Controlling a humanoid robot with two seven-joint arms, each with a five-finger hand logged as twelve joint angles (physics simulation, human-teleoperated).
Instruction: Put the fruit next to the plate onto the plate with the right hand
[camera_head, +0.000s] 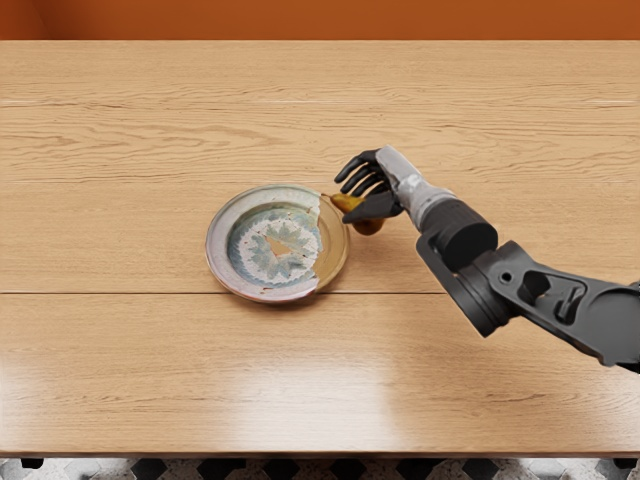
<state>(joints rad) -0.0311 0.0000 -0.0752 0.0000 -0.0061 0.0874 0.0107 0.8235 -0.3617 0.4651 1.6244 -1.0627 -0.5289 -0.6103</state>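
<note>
A round ceramic plate (277, 243) with a pale blue-green star pattern and brownish rim lies on the wooden table. Just off its right rim sits a small yellow-brown fruit (352, 208), mostly covered by my right hand (365, 190). The hand's dark fingers curl over and around the fruit from the right; it looks held between thumb and fingers, touching or just above the table. The right arm comes in from the picture's right edge. No left arm shows.
The wooden table (150, 370) stretches wide on all sides of the plate. An orange wall runs along the far edge, and a tiled floor shows beneath the near edge.
</note>
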